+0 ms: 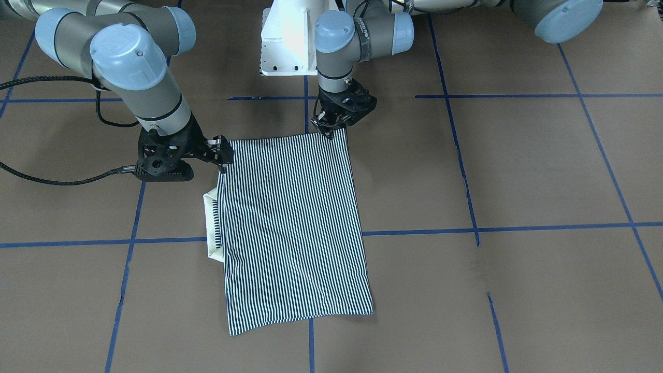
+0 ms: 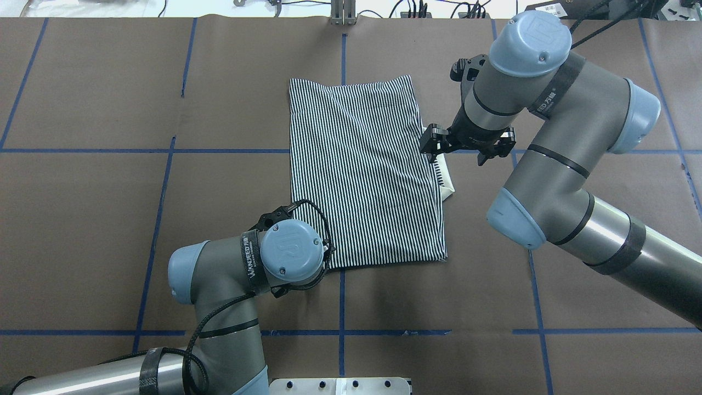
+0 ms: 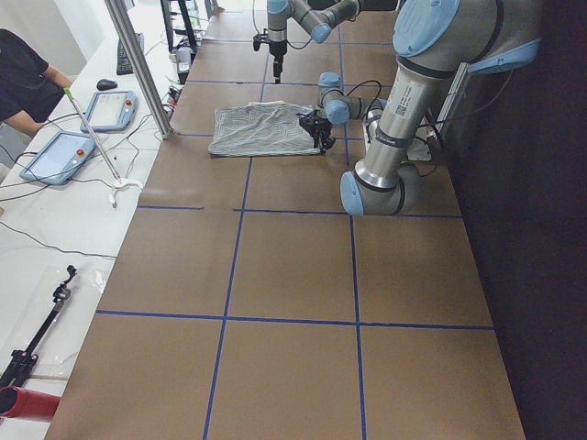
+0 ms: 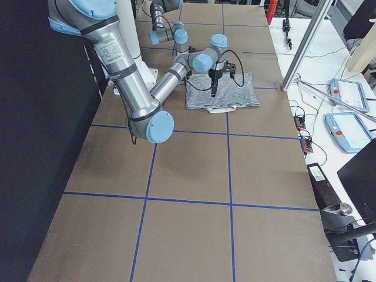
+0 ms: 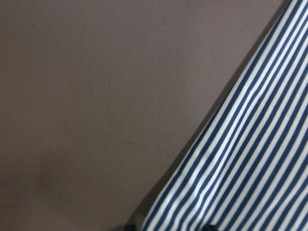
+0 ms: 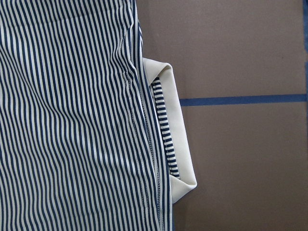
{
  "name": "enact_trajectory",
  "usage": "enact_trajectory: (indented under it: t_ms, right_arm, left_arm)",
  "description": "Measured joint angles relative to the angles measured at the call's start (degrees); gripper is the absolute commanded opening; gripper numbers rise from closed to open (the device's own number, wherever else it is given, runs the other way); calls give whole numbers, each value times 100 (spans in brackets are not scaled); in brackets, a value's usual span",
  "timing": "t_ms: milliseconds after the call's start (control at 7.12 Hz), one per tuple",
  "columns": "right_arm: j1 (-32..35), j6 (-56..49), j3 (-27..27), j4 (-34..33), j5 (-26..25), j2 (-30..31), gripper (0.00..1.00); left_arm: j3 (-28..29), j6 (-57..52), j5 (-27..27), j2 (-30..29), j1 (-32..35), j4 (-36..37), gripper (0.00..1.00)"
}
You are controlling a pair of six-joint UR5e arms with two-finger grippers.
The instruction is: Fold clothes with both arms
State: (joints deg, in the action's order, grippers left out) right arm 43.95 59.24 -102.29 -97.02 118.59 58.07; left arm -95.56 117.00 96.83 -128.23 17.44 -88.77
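We see the striped shirt [image 1: 295, 223] folded into a tall rectangle at the centre of the front-facing view. It lies flat on the brown table [image 1: 518, 171], with its white collar [image 1: 211, 223] poking out along its left edge. The left gripper [image 1: 329, 132] sits at the shirt's upper right corner, tips right at the cloth. We cannot tell whether they pinch it, and its wrist view gives only a blurred striped edge. The right gripper [image 1: 224, 154] hovers high above the shirt's collar edge, its fingers apart. Blue tape lines [image 1: 544, 226] cross the table.
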Motion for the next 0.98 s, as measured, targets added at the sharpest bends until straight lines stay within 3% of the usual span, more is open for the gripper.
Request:
enact_trajectory:
  t_ms: [140,281,421,983]
  right_arm:
    - [1,0,4,-1,-2,-1,100]
    - [2,0,6,-1,-2,0,100]
    - [2,0,10,-1,-2,0,100]
    - [0,-8,34,1,-3,7,100]
  left_arm:
    - [-4,-11,-4,10,1,3,47]
    - [-17,-30,-5,26,2,13,68]
    - [-74,-58,-5,68,1,46,73]
    - [-576,-278,-36,232,5,445,73]
